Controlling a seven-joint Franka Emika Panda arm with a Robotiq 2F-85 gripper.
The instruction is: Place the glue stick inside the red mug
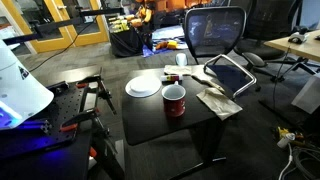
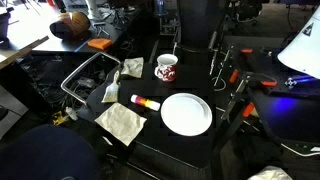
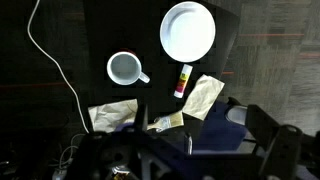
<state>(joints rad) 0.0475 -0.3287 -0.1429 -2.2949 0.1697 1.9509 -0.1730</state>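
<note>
The red mug [image 1: 174, 101] stands upright on the black table [image 1: 150, 115]; it also shows in an exterior view [image 2: 166, 68] and from above, with a pale inside, in the wrist view [image 3: 124, 68]. The glue stick [image 2: 145, 102], white with a red and yellow end, lies flat between the white plate and a napkin. It shows in the wrist view [image 3: 184, 80] and small in an exterior view [image 1: 171, 76]. My gripper [image 3: 180, 150] hangs high above the table's edge, far from both; its dark fingers look spread, with nothing between them. It is out of both exterior views.
A white plate [image 2: 187, 113] [image 3: 188, 30] lies beside the glue stick. Crumpled napkins [image 3: 205, 95] [image 2: 120, 122] lie near the table edge. An office chair [image 1: 215, 35] stands beside the table. A blue chair seat [image 3: 215, 125] is below my gripper.
</note>
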